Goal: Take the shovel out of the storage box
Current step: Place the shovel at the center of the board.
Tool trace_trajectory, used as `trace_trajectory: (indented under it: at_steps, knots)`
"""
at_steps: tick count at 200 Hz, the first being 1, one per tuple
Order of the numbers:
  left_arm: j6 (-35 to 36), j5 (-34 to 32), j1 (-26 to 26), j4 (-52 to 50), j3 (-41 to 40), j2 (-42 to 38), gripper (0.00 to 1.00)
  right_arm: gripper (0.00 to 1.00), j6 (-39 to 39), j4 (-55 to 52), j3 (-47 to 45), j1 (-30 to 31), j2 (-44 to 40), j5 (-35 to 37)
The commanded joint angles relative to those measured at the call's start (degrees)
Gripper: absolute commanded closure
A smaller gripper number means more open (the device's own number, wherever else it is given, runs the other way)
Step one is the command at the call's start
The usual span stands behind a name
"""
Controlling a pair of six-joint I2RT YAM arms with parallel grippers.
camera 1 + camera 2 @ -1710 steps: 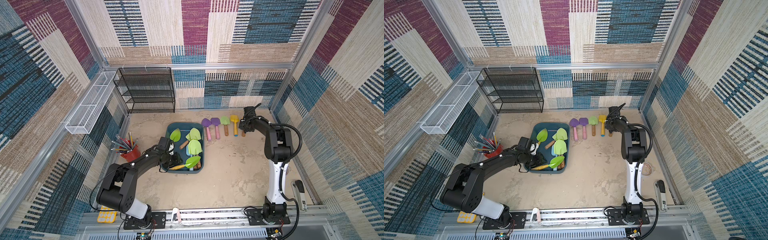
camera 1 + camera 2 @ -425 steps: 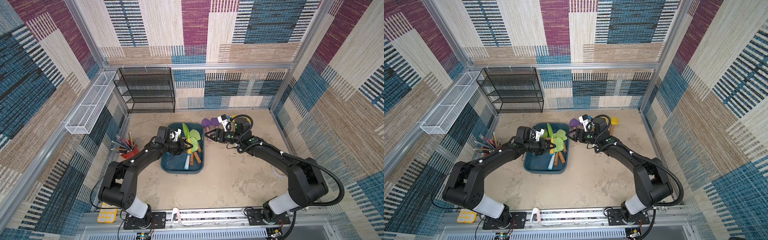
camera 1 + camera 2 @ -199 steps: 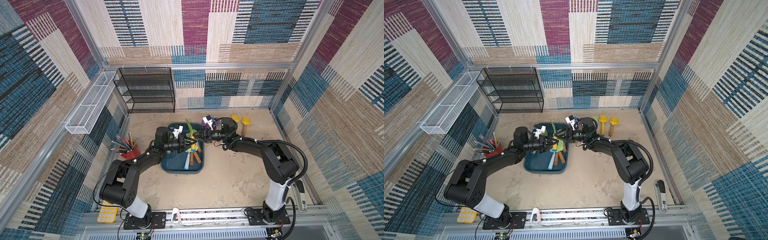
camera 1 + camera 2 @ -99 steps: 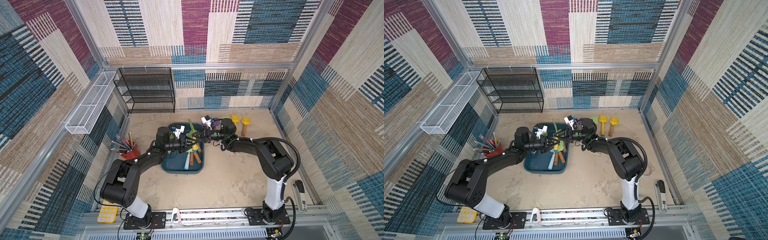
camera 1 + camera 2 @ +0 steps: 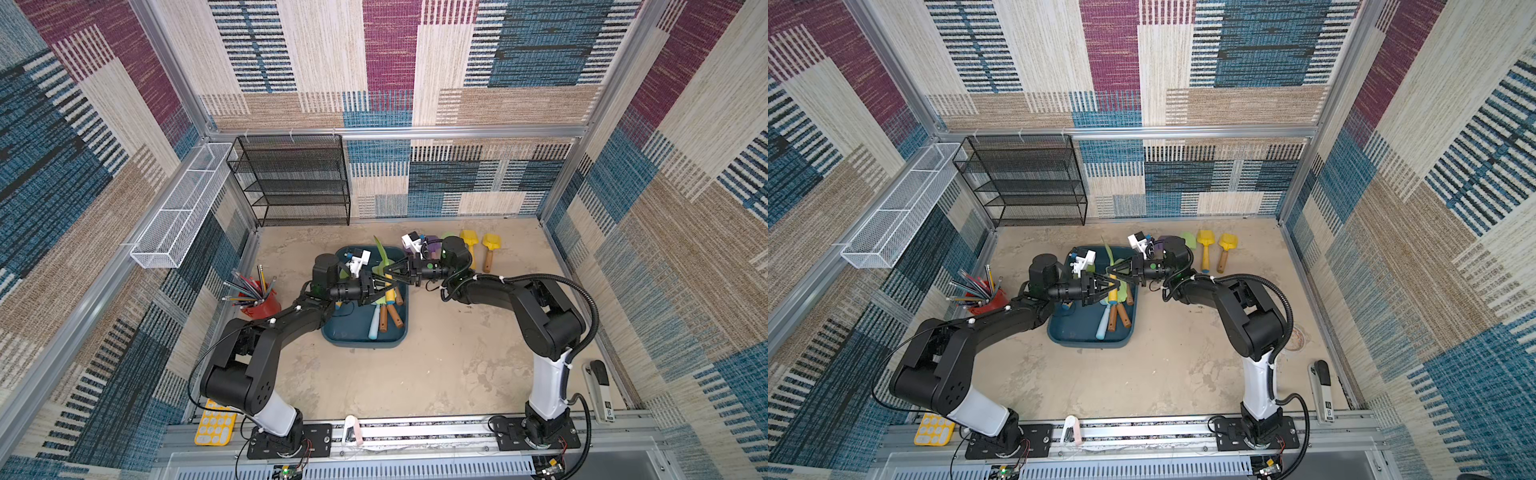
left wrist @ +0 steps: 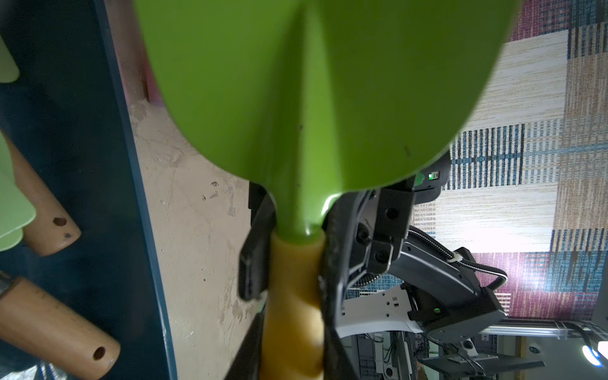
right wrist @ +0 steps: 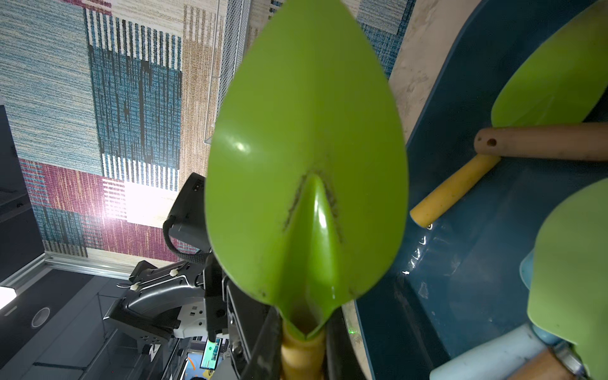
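A shovel with a green leaf-shaped blade (image 5: 380, 257) (image 5: 1109, 253) and a yellow handle (image 5: 390, 293) is held above the dark teal storage box (image 5: 351, 336) (image 5: 1073, 328). My left gripper (image 5: 383, 287) (image 5: 1113, 286) (image 6: 292, 348) is shut on the yellow handle (image 6: 292, 296). My right gripper (image 5: 391, 272) (image 5: 1111, 270) (image 7: 302, 355) comes from the opposite side and is shut on the same handle, just under the blade (image 7: 306, 164). The blade fills both wrist views. Several other green shovels (image 5: 384, 316) (image 7: 559, 82) lie in the box.
Two yellow shovels (image 5: 467, 243) (image 5: 490, 245) and a purple one (image 5: 434, 242) lie on the floor behind the right arm. A red cup of pencils (image 5: 257, 301) stands left of the box. A black wire rack (image 5: 291, 178) and a white wire basket (image 5: 178, 208) line the back left.
My right gripper has moved in toward the raised shovel and closed on its handle. The left gripper has taken hold of the handle and moved up and to the side.
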Motion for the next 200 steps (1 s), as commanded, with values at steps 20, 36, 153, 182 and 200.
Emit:
trace_trajectory:
  at_steps: [20,36,153,182,200]
  knots:
    - [3.1,0.3,0.2,-6.2,1.4,-1.5,0.58,0.90,-6.0,-1.3,1.0,0.0,-1.4,0.3]
    - [7.8,-0.8,0.4,-12.8,2.9,-3.0,0.54,0.90,-7.1,-2.8,1.3,-0.1,-1.9,0.5]
    - [31.6,-18.5,0.8,-52.2,11.7,-7.8,0.51,0.89,-19.1,-22.6,3.6,-8.0,-6.0,4.1]
    - [32.9,-20.8,0.2,-54.7,12.2,-7.9,0.51,0.90,-26.9,-34.8,6.5,-11.4,-7.5,10.1]
    - [33.3,-21.7,-0.2,-55.2,12.4,-7.8,0.51,0.90,-31.8,-42.6,8.4,-13.4,-8.3,15.9]
